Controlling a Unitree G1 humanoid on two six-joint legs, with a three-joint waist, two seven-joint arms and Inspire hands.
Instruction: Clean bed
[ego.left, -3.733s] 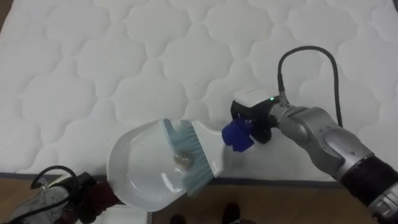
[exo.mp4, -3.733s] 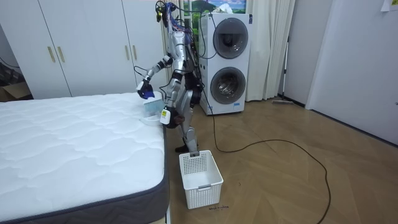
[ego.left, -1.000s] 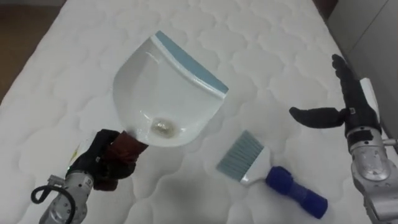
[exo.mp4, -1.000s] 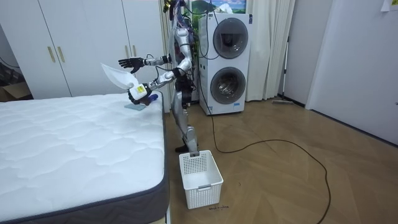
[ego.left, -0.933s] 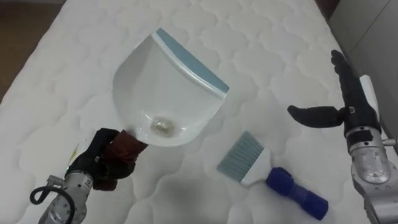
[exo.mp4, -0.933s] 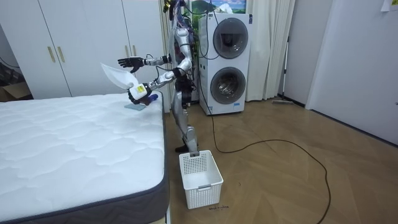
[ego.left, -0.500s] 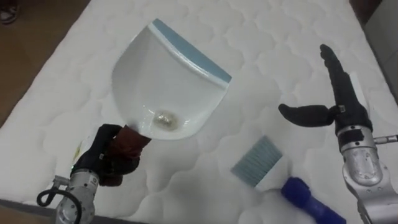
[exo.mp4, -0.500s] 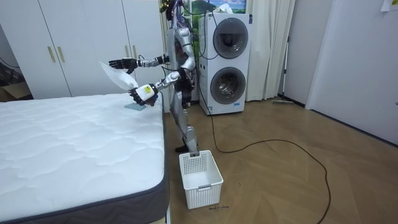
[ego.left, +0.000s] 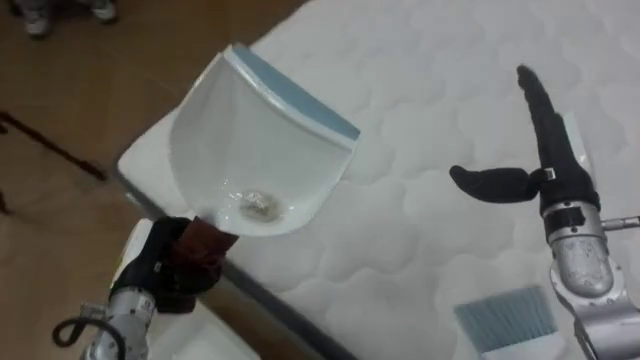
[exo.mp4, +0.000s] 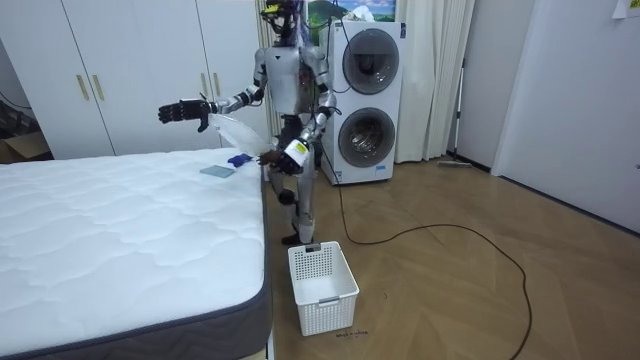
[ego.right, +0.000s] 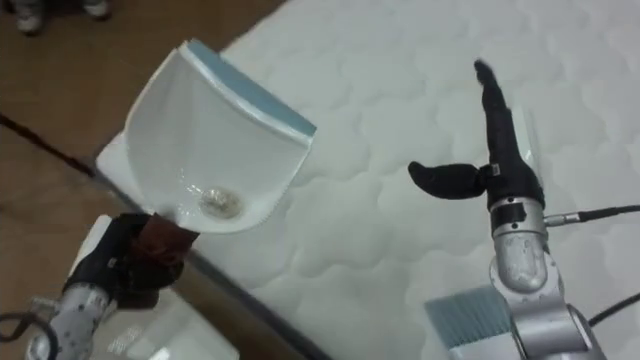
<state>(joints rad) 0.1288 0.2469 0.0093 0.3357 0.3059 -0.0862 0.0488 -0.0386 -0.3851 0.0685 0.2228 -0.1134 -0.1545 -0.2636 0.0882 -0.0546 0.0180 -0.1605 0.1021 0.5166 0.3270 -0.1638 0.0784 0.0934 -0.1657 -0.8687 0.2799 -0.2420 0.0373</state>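
Observation:
My left hand (ego.left: 165, 272) is shut on the brown handle of a white dustpan (ego.left: 255, 140) with a blue lip. It holds the pan tilted up over the corner of the white quilted bed (ego.left: 420, 90). A small clump of debris (ego.left: 255, 205) lies in the pan's deep end. My right hand (ego.left: 535, 175) hovers open over the mattress, fingers straight and thumb out. The hand brush (ego.left: 505, 318) lies on the bed at the lower right, with its blue handle (exo.mp4: 238, 159) in the room view. There I stand at the bed's corner, right arm stretched over the mattress.
Brown wooden floor (ego.left: 70, 110) lies past the bed's corner. A white plastic basket (exo.mp4: 322, 285) stands on the floor beside the bed, near my feet. Two stacked washing machines (exo.mp4: 372, 95) and white wardrobes (exo.mp4: 120, 75) line the far wall.
I have turned left, away from the bed, so the bed's corner and the floor have come into sight. The dustpan went with my left hand out over the bed's corner. The brush stays on the mattress.

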